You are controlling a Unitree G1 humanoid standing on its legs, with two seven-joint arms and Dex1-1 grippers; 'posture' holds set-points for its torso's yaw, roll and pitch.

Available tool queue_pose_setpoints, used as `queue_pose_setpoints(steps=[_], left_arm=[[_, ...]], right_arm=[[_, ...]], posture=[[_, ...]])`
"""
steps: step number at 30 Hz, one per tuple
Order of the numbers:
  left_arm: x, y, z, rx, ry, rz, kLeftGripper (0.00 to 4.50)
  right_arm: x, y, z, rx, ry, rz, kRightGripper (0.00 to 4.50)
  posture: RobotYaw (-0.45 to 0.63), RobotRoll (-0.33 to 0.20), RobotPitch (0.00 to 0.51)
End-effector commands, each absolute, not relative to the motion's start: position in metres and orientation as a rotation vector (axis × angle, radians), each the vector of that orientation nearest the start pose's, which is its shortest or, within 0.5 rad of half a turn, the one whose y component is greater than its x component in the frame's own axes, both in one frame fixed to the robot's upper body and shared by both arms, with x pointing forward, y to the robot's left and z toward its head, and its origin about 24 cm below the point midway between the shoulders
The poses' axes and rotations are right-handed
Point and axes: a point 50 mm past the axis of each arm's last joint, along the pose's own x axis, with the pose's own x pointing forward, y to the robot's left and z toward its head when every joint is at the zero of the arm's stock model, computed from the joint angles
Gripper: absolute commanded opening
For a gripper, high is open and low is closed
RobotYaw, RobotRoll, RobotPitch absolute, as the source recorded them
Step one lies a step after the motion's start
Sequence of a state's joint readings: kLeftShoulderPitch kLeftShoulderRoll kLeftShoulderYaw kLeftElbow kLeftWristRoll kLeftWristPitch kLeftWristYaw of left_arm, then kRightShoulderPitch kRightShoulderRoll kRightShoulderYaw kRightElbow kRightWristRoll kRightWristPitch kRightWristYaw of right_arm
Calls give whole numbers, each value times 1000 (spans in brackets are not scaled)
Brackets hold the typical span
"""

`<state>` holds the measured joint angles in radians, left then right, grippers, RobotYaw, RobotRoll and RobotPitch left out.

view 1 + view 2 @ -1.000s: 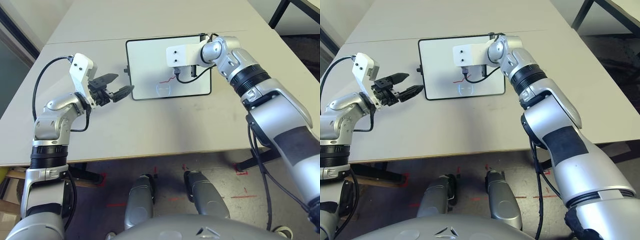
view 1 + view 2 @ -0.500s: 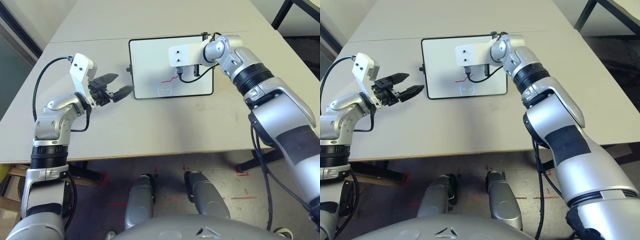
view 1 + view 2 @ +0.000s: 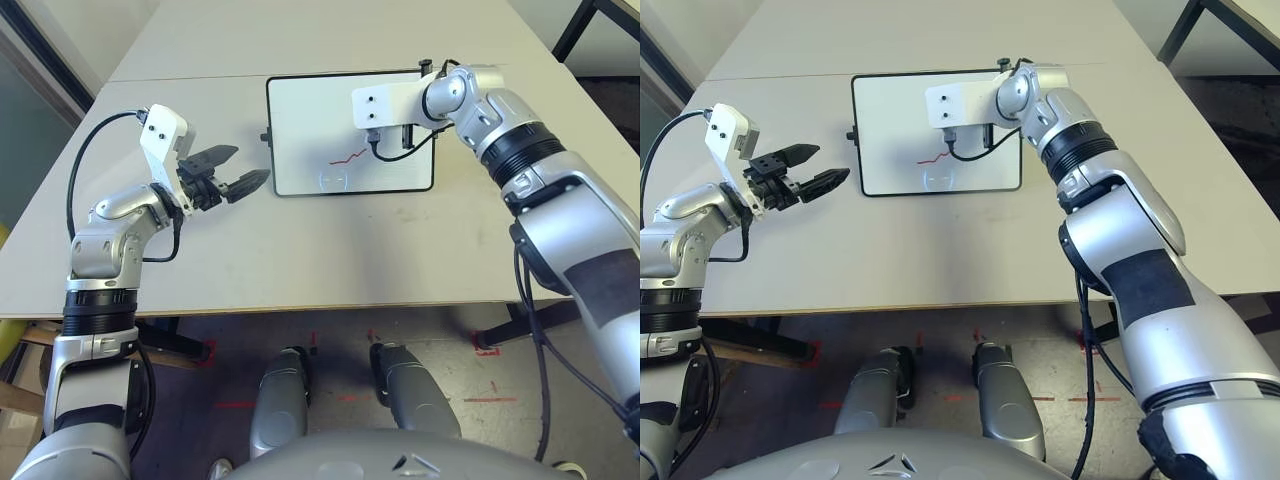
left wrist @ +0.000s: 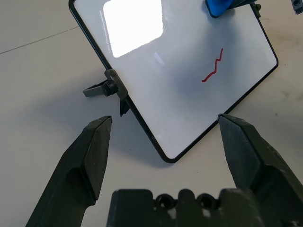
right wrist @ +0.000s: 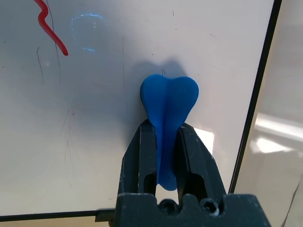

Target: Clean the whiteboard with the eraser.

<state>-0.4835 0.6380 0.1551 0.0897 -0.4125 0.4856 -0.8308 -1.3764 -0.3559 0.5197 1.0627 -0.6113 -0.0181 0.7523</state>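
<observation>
I see my right gripper (image 5: 165,142) clamped on the small bright blue eraser (image 5: 169,106), its long axis running out along the fingers over the black-framed rectangular whiteboard (image 3: 300,120), away from the red squiggle (image 3: 348,158). My left gripper (image 3: 232,168) hangs spread beside the whiteboard's short side.

Whiteboard and eraser

The whiteboard (image 3: 300,135), white with a thin black frame, rounded corners and a small knob on its short side, is propped up at a tilt on the table; a red squiggle (image 3: 348,158) is seen on it. The blue eraser (image 5: 166,106), pinched in its middle, is held over the board, apart from the squiggle.
</observation>
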Motion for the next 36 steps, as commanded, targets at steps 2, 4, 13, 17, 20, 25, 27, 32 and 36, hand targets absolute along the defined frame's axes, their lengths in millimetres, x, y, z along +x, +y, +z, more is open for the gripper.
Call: queue_pose_setpoints(steps=[2,4,13,17,20,25,27,32,36], left_arm=[[313,235,170,132,72,-717,4500],[313,234,170,131,72,-718,4500],[313,234,171,131,73,-723,4500],[314,234,171,132,75,-726,4500],[314,234,171,133,77,-728,4500],[313,234,170,135,85,-733,4500],[313,234,170,134,86,-734,4500],[314,233,169,134,88,-740,4500],[315,232,169,134,87,-743,4500]], right_arm=[[420,-129,216,-1481,321,658,347],[420,-134,216,-1485,330,649,347],[420,-148,215,-1488,359,620,347],[419,-146,217,-1478,352,634,347],[417,-139,221,-1456,332,671,347],[408,-127,232,-1471,286,734,346],[403,-123,235,-1476,275,750,345],[390,-111,231,-1485,242,782,344],[387,-109,222,-1505,241,768,344]], posture=[[-134,0,178],[-134,0,178],[-140,0,182],[-141,0,183],[-142,0,185],[-145,0,187],[-146,0,188],[-149,0,188],[-148,0,187]])
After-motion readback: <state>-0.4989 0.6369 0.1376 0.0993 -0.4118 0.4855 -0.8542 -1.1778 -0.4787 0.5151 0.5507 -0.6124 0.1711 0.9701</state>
